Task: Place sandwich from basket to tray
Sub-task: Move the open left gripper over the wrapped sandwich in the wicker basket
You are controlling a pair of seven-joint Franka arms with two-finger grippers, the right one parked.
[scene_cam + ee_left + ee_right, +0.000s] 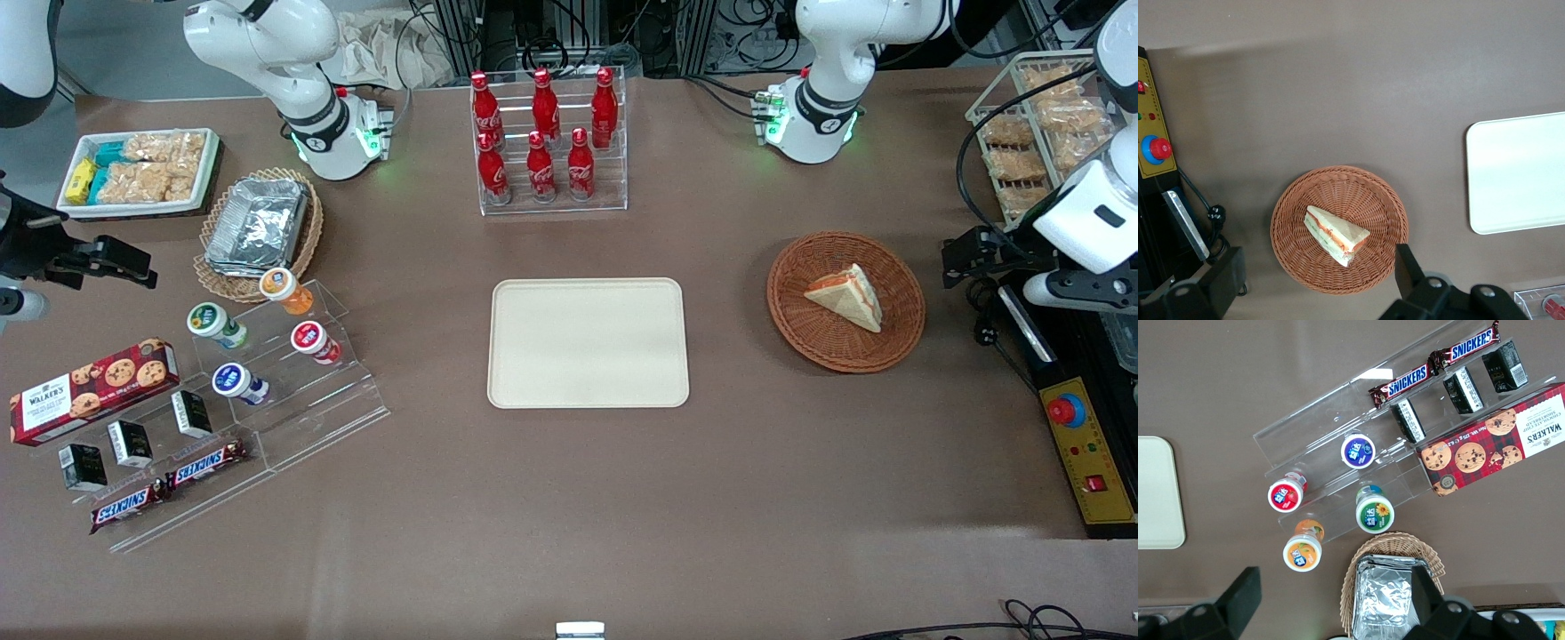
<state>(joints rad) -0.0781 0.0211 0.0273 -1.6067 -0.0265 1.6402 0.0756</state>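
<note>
Front view: tray point(588, 343) lay at frame centre, bare brown table point(569, 498) open round all four edges. One basket point(845, 301) sat well apart from it toward the working arm's end, one sandwich point(846, 295) lying in it, clear of the rim. Gripper point(971, 256) hung just beside the basket, farther toward that end. Six red bottles point(543, 138) stood in a rack at upper centre.

Left wrist view: gripper point(1319, 253) was released, fingers point(1407, 267) spread wide over the basket point(1288, 227); sandwich point(1336, 234) showed its red and green edge, which the front view hardly did. A tray point(1518, 173) end was visible.

Right wrist view: four cups point(1358, 451), two Snickers bars point(1403, 381), tray corner point(1158, 493); a foil-filled basket.
</note>
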